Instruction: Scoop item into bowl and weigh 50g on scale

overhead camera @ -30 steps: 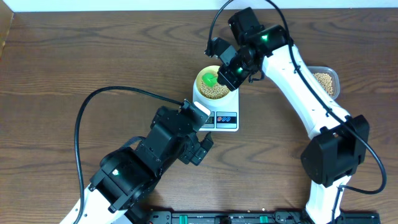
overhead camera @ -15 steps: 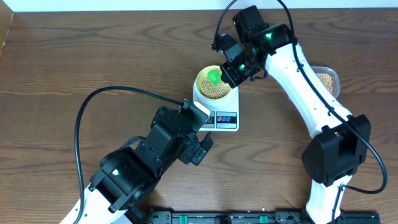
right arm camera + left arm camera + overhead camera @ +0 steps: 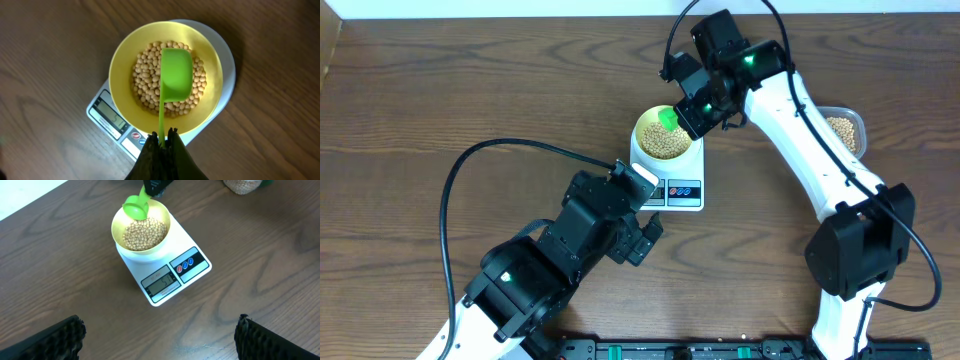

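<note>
The pale yellow-green bowl point(image 3: 644, 131) stands on the white scale point(image 3: 672, 192) and holds many tan beans point(image 3: 662, 143). My right gripper point(image 3: 692, 108) is shut on the handle of a green scoop point(image 3: 667, 118), which hangs over the bowl's far side. In the right wrist view the scoop point(image 3: 176, 72) is above the beans point(image 3: 144, 82) inside the bowl point(image 3: 119, 75), and no beans show in it. My gripper point(image 3: 164, 136) pinches its thin handle. My left gripper point(image 3: 160, 339) is open and empty over bare wood, in front of the scale point(image 3: 192, 264). It also shows in the overhead view point(image 3: 647, 236).
A clear plastic container point(image 3: 844, 131) with more beans sits at the right, behind my right arm; its edge shows in the left wrist view point(image 3: 241, 185). The scale's grey display point(image 3: 161, 284) and three round buttons point(image 3: 185, 265) face the left arm.
My right gripper has drawn the green scoop from over the bowl's middle toward its far right rim. The left arm has not moved.
</note>
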Robot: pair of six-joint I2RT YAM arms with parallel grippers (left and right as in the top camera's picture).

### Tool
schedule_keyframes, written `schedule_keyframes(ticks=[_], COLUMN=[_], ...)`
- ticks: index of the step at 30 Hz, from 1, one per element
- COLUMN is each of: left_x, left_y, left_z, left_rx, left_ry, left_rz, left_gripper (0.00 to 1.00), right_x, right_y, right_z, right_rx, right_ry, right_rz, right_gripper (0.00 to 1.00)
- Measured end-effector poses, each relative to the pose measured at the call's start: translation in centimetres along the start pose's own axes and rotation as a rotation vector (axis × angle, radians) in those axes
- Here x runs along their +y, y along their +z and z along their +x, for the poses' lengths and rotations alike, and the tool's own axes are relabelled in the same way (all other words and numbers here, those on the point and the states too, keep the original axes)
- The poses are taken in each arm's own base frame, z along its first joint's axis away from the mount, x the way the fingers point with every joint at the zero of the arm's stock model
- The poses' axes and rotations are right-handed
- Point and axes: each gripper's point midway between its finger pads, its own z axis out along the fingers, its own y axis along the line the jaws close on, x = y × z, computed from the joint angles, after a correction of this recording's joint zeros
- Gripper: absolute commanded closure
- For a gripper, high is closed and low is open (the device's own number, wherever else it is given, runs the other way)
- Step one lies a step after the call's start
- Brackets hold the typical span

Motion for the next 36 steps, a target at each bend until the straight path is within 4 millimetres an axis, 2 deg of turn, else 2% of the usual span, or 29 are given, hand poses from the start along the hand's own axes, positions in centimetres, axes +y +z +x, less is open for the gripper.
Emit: schedule_keyframes(ticks=[5, 7, 14, 21, 36], left_x=[0.0, 0.0, 0.0, 0.0, 0.0], left_y=[0.0, 0.0, 0.0, 0.0, 0.0], left_z=[0.0, 0.0, 0.0, 0.0, 0.0], left_rx=[0.0, 0.0, 0.0, 0.0, 0.0], left_ry=[0.0, 0.0, 0.0, 0.0, 0.0], left_rz=[0.0, 0.0, 0.0, 0.0, 0.0], left_gripper=[0.02, 0.02, 0.02, 0.02, 0.02], right_x=[0.3, 0.3, -0.5, -0.8, -0.8], right_y=[1.9, 2.2, 2.4, 3.2, 3.2], right_z=[1.4, 1.5, 0.4, 1.4, 1.4], right_rx=[0.041, 0.04, -0.003, 0.025, 0.026], right_ry=[0.001, -0.004, -0.018, -0.012, 0.015], right_rz=[-0.003, 0.005, 0.049, 0.062, 0.062], right_gripper=[0.99, 0.99, 0.99, 0.99, 0.99])
